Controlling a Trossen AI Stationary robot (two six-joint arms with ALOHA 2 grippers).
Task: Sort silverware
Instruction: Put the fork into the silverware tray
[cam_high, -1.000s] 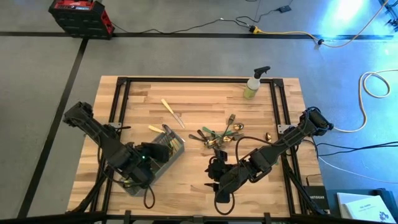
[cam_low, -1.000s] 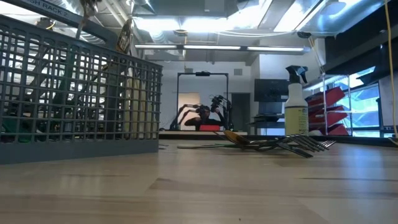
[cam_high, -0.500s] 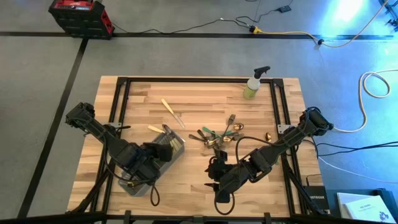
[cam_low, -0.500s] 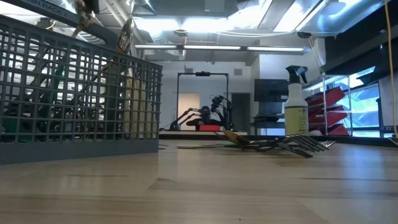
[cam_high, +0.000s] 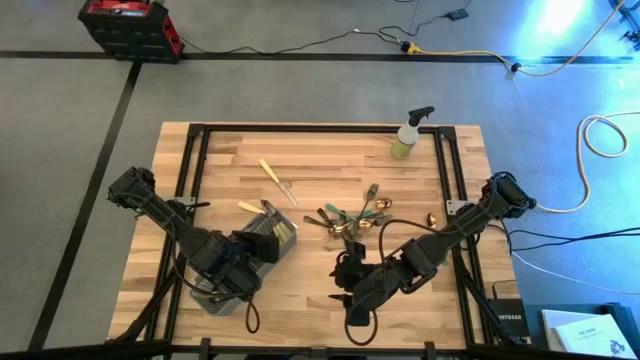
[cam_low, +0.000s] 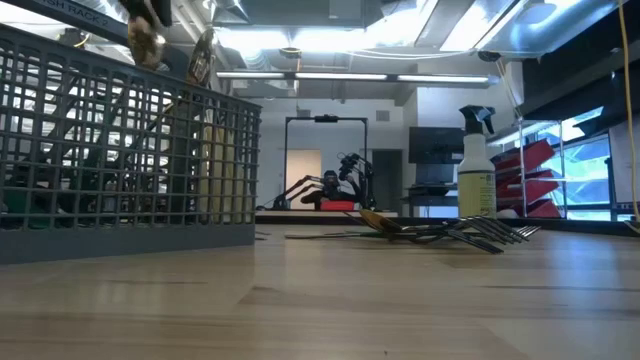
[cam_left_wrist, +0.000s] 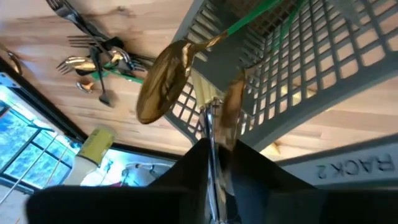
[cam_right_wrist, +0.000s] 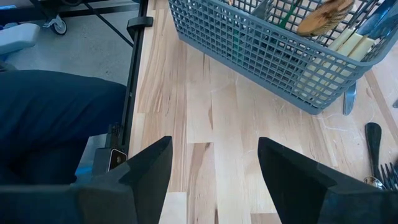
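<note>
Gold-headed silverware (cam_high: 350, 216) is only partly sorted, as far as we can judge: a loose tangle of spoons and forks with green and dark handles lies right of the surface's centre, and it shows again in the low view as a flat heap of tines (cam_low: 440, 232) near the spray bottle (cam_low: 476, 165). We also see a cream-handled knife (cam_high: 277, 181) lying alone toward the far edge, well apart from the heap, and one small gold piece (cam_high: 431, 218) near the right edge. Several pieces already stand in the grey wire-mesh caddy (cam_high: 243, 262) toward the near left corner; cream and green handles show through its mesh in the right wrist view. Our left pincer (cam_left_wrist: 217, 134) hovers over the caddy with a green-handled gold spoon (cam_left_wrist: 163, 81) leaning in at the rim just beside it; whether its fingers grip anything we cannot tell. Our right pincer (cam_right_wrist: 214, 165) waits high over bare wood near the middle of the near edge, fingers apart and holding nothing. We reckon the heap, the lone knife and the stray piece are all left to do, so well under half seems done.
</note>
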